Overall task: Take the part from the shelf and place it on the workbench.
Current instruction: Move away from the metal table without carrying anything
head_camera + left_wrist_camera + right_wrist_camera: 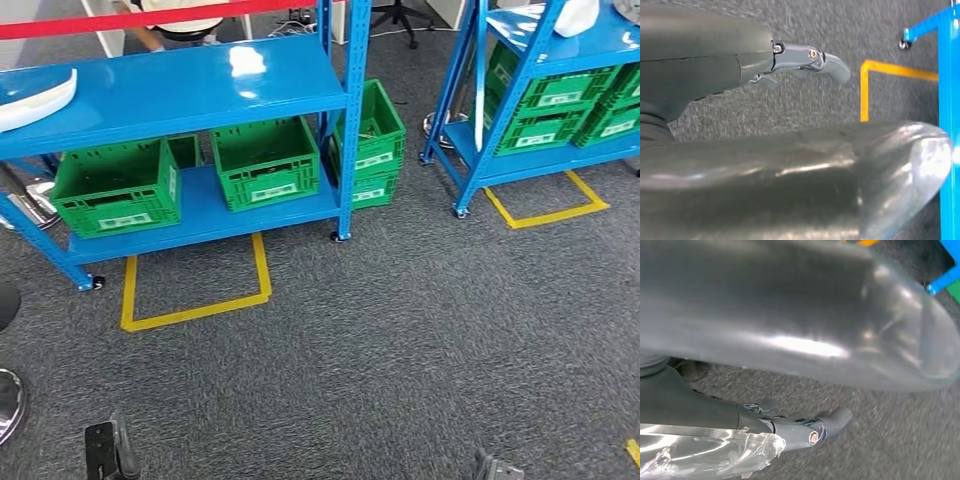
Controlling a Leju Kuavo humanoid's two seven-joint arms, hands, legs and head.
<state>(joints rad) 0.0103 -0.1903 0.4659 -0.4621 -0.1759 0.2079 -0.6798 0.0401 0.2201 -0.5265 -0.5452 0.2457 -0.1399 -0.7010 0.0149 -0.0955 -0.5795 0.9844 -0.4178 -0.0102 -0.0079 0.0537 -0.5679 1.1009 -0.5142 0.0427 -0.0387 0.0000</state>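
White part (34, 98) at 10 o'clock, lying on top level of left blue shelf (181, 85). 3 green crates (117, 185) on lower level, 2 more beside post at 12 o'clock. Left hand (806, 62) low over grey carpet (362, 340), fingers extended, holding nothing. Right hand (806, 427) likewise, fingers straight, nothing held.

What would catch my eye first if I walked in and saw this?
Probably the two bright blue shelves on the grey carpet, their lower levels lined with green crates. A white curved part lies on the top of the nearer shelf, at its left end. Yellow tape outlines mark the floor in front of each shelf, and the robot's left hand and right hand just peek in at the bottom edge of the head view.
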